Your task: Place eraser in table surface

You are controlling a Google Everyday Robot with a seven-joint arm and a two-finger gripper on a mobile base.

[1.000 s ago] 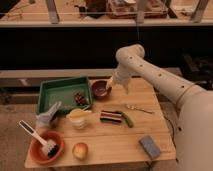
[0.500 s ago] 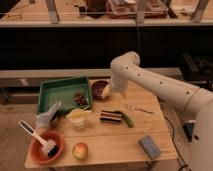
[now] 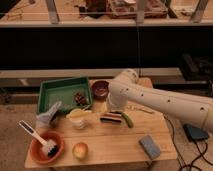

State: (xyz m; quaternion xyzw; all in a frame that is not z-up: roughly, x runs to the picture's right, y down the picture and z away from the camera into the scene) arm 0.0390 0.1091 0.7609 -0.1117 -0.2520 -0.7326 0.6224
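Camera view: white arm bends down over the middle of the table surface (image 3: 115,145)
Gripper (image 3: 112,108): well above the eraser; fingers spread wide; nothing in its grasp
Eraser (image 3: 110,118): lies flat on the table surface near the centre; green vegetable (image 3: 128,120) just beside it; green tray (image 3: 50,90) well apart

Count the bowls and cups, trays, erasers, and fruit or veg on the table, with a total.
Bowls and cups: 3, red bowl, orange bowl, yellow cup
Trays: 1, tray
Erasers: 1, eraser, well under the gripper
Fruit or veg: 2, apple, green vegetable
Total: 7
Dark item in the tray unclear, uncounted.
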